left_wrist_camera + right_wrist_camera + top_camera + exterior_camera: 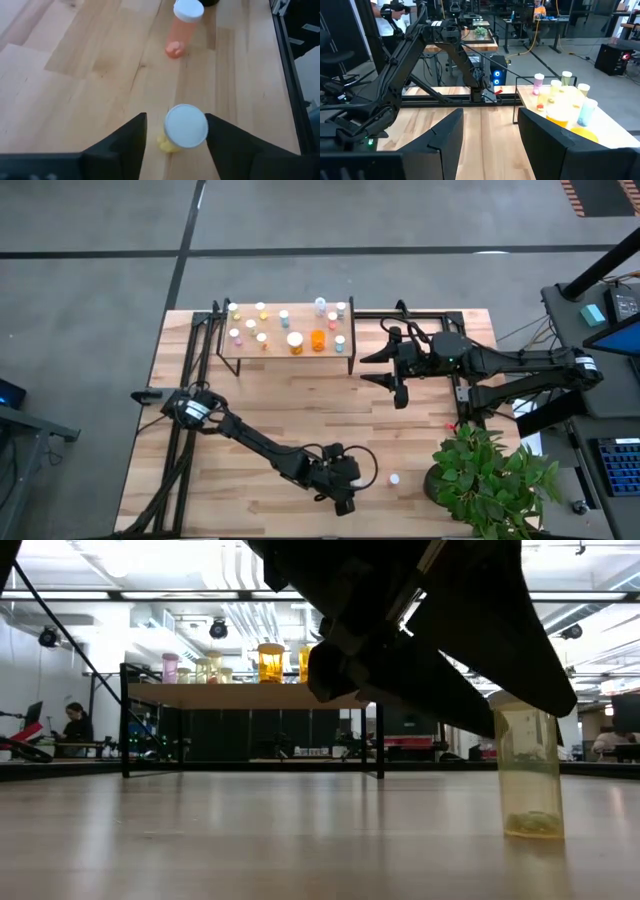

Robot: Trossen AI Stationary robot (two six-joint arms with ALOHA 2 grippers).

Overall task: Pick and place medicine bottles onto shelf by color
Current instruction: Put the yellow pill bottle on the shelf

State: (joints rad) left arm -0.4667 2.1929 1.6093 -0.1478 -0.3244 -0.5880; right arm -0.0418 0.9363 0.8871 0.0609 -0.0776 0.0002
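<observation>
Left gripper (175, 137), fingers spread, is straddling a yellowish bottle (185, 128) near the desk's front edge, positioning to grasp; right gripper (392, 367), fingers spread, is waiting beside the shelf (285, 352).

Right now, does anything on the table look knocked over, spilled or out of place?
Nothing spilled or tipped. Two bottles stand off the shelf: a yellow bottle between the open left gripper fingers, and a pink bottle beyond it.
</observation>
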